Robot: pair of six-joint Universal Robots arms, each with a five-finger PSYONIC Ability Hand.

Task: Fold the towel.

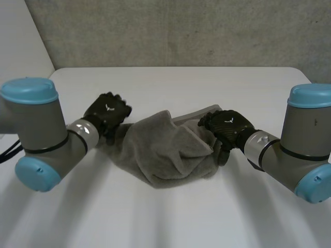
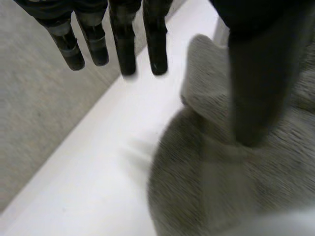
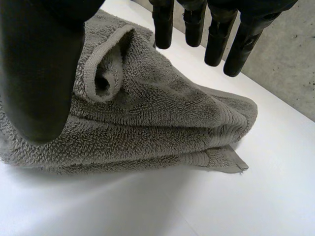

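At the middle of the table (image 1: 170,222), I see the bunched towel (image 1: 165,150) between left hand (image 1: 107,112) and right hand (image 1: 227,124), both wide-fingered, a white emblem on each; bare room along every edge.

You are looking at a plain grey-brown terry towel (image 1: 165,150), one colour all over with no print (its hem band (image 3: 211,160) is a flatter weave in the same shade). The smooth white table (image 1: 170,82) is unmarked. The rough concrete wall (image 1: 181,31) is mottled grey. Your black left hand (image 1: 107,114) and black right hand (image 1: 227,124) each carry a small white mark (image 1: 108,107) on the back. The left arm (image 1: 41,132) and right arm (image 1: 305,132) are grey with light-blue caps (image 1: 28,90).
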